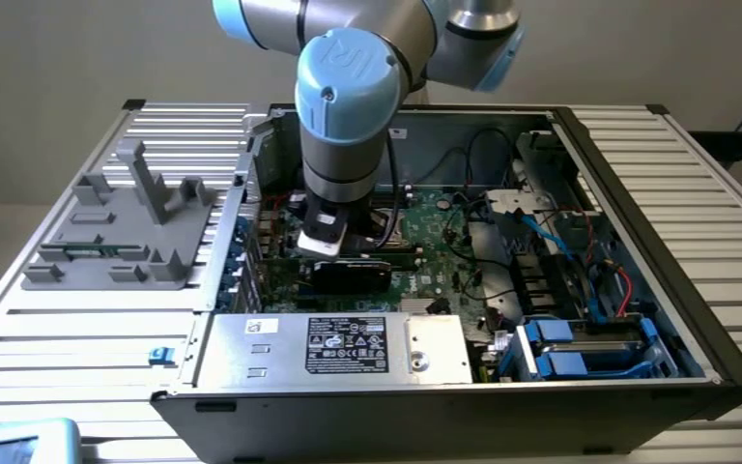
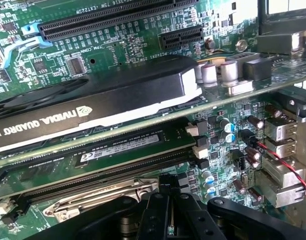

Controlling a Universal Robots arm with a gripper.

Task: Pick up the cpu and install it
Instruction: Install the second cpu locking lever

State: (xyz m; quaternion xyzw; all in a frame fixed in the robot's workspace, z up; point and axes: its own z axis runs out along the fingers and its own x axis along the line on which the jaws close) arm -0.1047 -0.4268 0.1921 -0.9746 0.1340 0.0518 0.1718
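In the exterior view, my gripper [image 1: 335, 244] hangs low inside the open computer case [image 1: 629, 193], just above the motherboard [image 1: 442, 242] and beside the black graphics card [image 1: 352, 275]. The wrist view looks along the board. There the gripper [image 2: 170, 220] sits right over the silver metal frame of the processor socket [image 2: 100, 200]. Beyond the socket lie a memory stick [image 2: 122, 145] and the black NVIDIA Quadro card [image 2: 92, 100]. The cpu is hidden from me; it is not between the gripper's parts, but I cannot make out whether it sits in the socket.
A large silver power supply box with a black label [image 1: 345, 346] fills the case's near side. Blue drive bays [image 1: 578, 353] and loose cables [image 1: 564, 242] crowd the exterior view's right. A grey fixture [image 1: 132, 227] stands on the slatted table at the exterior view's left.
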